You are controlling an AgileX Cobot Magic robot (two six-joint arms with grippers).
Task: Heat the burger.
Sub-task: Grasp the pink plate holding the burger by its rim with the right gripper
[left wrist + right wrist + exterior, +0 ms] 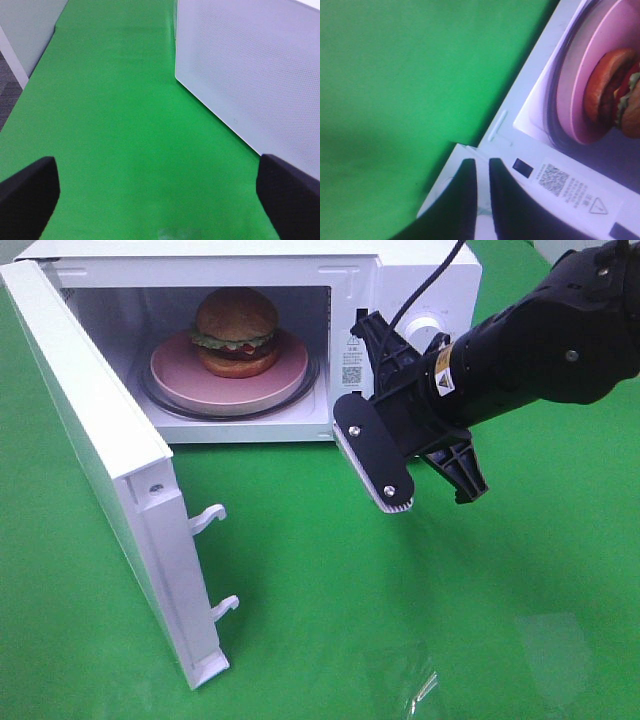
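Green cloth covers the tabletop (400, 640), seen from high up, where a white microwave (420, 280) stands with its door (90, 430) swung wide. The burger (236, 332) sits inside on a pink plate (175, 375), and the right pincer (430, 495) hovers empty before the opening.

From the left wrist, the left pincer (160, 200) is spread wide over bare cloth, beside a perforated white panel (250, 75).

From the right wrist, the right pincer's fingers are nearly together with a slim gap, pinching nothing, close to the microwave's front frame.

I judge the burger light and soft, its layers prone to sliding, so it is better lifted by the stiff plate rim than by the bun
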